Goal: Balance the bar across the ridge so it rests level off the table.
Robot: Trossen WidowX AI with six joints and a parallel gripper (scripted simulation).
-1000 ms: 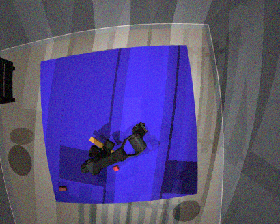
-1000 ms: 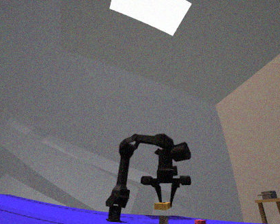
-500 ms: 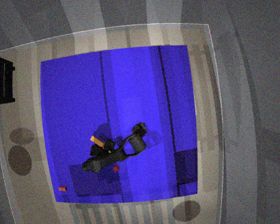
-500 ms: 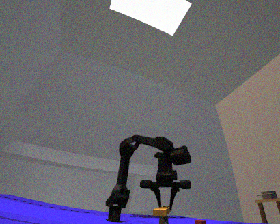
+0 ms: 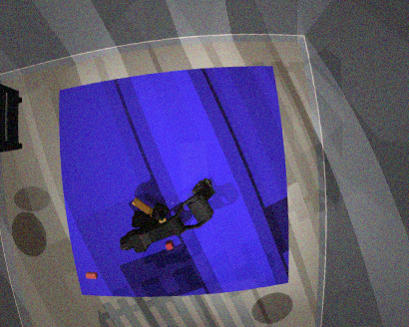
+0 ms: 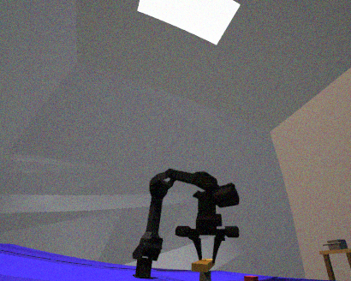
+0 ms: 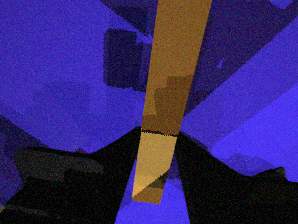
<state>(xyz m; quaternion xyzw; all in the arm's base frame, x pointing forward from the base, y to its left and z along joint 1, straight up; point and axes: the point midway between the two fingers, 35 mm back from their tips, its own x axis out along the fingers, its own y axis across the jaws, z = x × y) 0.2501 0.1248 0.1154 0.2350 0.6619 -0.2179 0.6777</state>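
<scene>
The orange-yellow bar (image 5: 142, 206) (image 6: 200, 266) (image 7: 175, 55) is between the fingers of my gripper (image 6: 207, 260) (image 7: 158, 133), which is shut on it. In the wrist view the bar runs from the top edge down past the fingertips. In the exterior view it looks close to level, just over the grey ridge (image 6: 205, 276), with no clear gap; whether they touch I cannot tell. The ridge's lower part is cut off by the frame. In the top view the arm covers the gripper and part of the bar.
A red block (image 5: 170, 245) (image 6: 251, 278) lies near the arm. Another red block (image 5: 91, 275) lies near a corner of the blue table top (image 5: 97, 135). The arm's base (image 6: 143, 269) stands left of the bar in the exterior view. Broad dark shadows cross the table.
</scene>
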